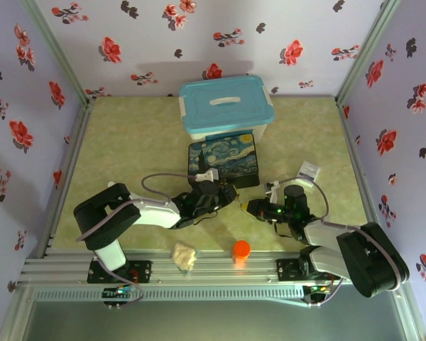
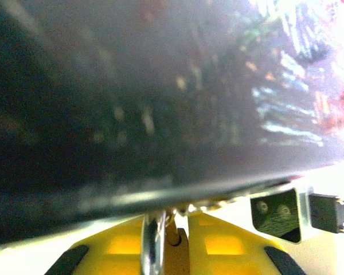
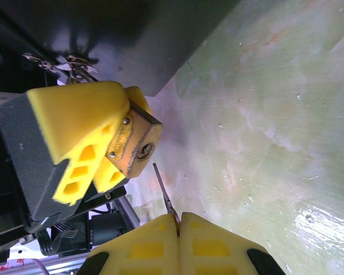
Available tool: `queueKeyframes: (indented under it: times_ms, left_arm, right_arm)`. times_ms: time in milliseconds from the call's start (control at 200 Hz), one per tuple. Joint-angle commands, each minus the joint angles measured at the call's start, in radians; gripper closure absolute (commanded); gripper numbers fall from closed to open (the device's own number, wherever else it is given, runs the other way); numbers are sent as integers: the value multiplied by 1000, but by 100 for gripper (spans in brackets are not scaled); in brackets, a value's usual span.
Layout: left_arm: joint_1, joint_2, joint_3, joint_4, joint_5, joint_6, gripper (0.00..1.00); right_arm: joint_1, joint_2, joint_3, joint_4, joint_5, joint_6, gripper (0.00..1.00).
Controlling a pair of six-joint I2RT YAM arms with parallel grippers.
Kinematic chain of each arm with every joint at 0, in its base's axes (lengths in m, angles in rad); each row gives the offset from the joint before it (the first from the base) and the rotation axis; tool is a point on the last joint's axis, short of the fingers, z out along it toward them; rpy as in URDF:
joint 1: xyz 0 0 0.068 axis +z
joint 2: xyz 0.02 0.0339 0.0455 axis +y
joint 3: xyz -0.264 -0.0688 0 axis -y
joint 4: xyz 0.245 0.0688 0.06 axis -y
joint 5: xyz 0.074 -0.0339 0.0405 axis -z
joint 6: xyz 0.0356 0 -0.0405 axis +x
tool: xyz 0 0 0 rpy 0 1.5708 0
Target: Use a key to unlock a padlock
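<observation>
The small brass padlock [image 3: 133, 144] is pinched between the yellow pads of my left gripper [image 1: 231, 197], its keyhole face turned toward my right gripper. In the left wrist view its silvery shackle [image 2: 152, 243] and brass body [image 2: 179, 252] sit between the pads, just under the dark painted box [image 2: 160, 86]. My right gripper [image 3: 179, 220] is shut on the thin dark key [image 3: 163, 189]. The blade sticks out with its tip just short of the keyhole, slightly below it. The two grippers meet in front of the painted box [image 1: 224, 160], and the right one [image 1: 250, 207] points left.
A blue-lidded plastic bin [image 1: 226, 103] stands behind the painted box. An orange cap [image 1: 241, 249] and a crumpled cream lump [image 1: 184, 257] lie by the front rail. A small white packet [image 1: 309, 170] lies to the right. Flowered walls close three sides.
</observation>
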Motion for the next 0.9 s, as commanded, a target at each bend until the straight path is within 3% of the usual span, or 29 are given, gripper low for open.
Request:
queueKeyframes:
  times_ms: [0, 205, 500, 895]
  left_arm:
    - [1, -19, 24, 116, 23, -17, 100]
    - [1, -15, 15, 101, 13, -20, 100]
    - [0, -25, 24, 60, -3, 4, 100]
    - [-5, -14, 15, 123, 23, -17, 100]
  right_arm:
    - [8, 22, 6, 47, -19, -3, 100]
    - [8, 16, -1, 76, -25, 12, 100]
    - [5, -93, 5, -55, 3, -26, 100]
    - [-8, -3, 35, 55, -34, 10, 100]
